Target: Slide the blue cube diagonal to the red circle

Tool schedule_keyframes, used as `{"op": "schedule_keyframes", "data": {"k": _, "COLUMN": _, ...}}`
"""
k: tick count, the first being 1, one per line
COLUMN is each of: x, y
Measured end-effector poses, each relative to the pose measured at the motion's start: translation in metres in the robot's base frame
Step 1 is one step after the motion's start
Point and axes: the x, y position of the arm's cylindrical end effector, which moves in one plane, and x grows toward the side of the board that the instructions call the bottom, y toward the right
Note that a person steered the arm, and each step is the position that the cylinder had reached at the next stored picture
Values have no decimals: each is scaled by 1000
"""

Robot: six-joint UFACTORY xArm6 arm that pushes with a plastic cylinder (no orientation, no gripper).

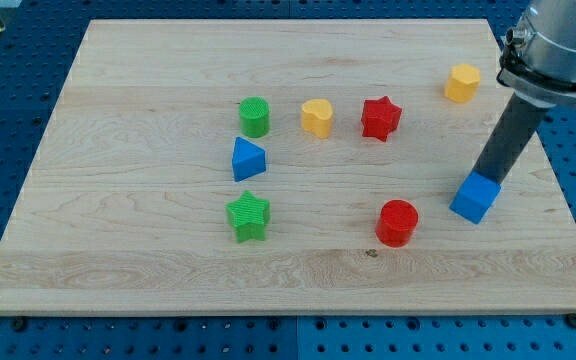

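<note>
The blue cube [475, 197] sits on the wooden desk [148, 270] toward the view's right, turned so that one corner faces the view's bottom. The red circle [398, 222], a short cylinder, stands near it on the view's left and a little lower; the two are apart, not touching. The rod's tip [484, 178] meets the cube at its upper edge, on the side toward the view's top; whether it presses or merely rests beside it cannot be told.

The arm carries no pincer, only the dark rod, so nothing can be gripped and an open or closed state does not apply. The cube appears small, rigid and light, probably plastic, and should slide readily on the smooth wood. Because it is faceted, an off-centre push would likely spin it rather than carry it straight; contact is best made at the middle of a flat face.

Further off lie a red star [380, 118], a yellow block [317, 117], a green cylinder [254, 117], a blue triangle [247, 160] and a green star [248, 217]. A second yellow block [461, 83] lies near the view's top right.
</note>
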Motion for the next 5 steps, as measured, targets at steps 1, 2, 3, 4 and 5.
{"op": "schedule_keyframes", "data": {"k": 1, "x": 8, "y": -11}}
{"op": "schedule_keyframes", "data": {"k": 2, "x": 9, "y": -24}}
{"op": "schedule_keyframes", "data": {"k": 3, "x": 9, "y": -34}}
{"op": "schedule_keyframes", "data": {"k": 4, "x": 25, "y": -34}}
{"op": "schedule_keyframes", "data": {"k": 5, "x": 41, "y": -39}}
